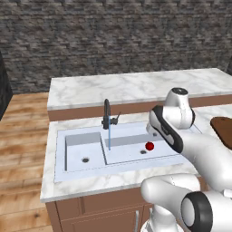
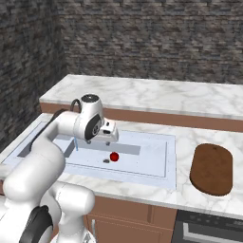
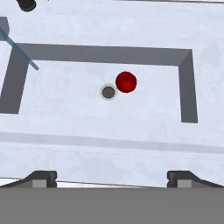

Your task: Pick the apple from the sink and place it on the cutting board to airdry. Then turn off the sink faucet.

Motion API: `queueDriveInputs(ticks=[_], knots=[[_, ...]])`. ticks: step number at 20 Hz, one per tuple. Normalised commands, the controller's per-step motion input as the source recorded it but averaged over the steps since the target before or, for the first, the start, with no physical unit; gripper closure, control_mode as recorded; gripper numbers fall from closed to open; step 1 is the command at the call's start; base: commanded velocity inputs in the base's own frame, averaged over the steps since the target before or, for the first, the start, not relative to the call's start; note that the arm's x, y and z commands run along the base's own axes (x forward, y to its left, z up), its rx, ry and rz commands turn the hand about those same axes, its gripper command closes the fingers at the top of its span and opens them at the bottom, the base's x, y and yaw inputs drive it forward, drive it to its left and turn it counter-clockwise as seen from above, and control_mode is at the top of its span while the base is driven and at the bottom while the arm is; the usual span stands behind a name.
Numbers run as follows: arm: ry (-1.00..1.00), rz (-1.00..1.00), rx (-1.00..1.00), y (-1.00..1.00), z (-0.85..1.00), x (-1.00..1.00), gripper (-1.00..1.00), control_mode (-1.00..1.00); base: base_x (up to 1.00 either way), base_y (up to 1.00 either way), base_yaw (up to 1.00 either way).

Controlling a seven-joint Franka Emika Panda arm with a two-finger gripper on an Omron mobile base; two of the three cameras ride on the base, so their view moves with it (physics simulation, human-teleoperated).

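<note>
Nearest us, our gripper [image 3: 111, 180] hangs above the sink [image 1: 81, 136] with its fingers [image 3: 43, 178] spread wide apart and nothing between them. Below it, the apple [image 3: 126, 82] sits in the wider bowl, just beside the drain [image 3: 108, 92]. Farther back, the faucet [image 1: 107, 115] runs a thin stream of water [image 1: 109, 136]. The cutting board [image 2: 211, 169] lies on the counter [image 2: 190, 142], well apart from the apple.

cutting board [image 1: 224, 128] cut off by right edge, sink faucet [image 3: 26, 4] cropped at top edge
</note>
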Motion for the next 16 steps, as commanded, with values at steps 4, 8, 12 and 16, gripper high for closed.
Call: queueDriveInputs(ticks=[4,8,12,16], knots=[[0.0,0.0,0.0,-0.05,-0.19,0.09,-1.0,-1.0,0.0,0.0,0.0],[0.02,0.0,0.01,-0.01,-0.19,0.11,-1.0,-1.0,0.0,0.0,0.0],[0.02,0.0,0.0,0.0,-0.17,0.18,-1.0,-1.0,0.0,0.0,0.0],[0.02,0.0,0.0,0.0,-0.17,0.18,-1.0,-1.0,0.0,0.0,0.0]])
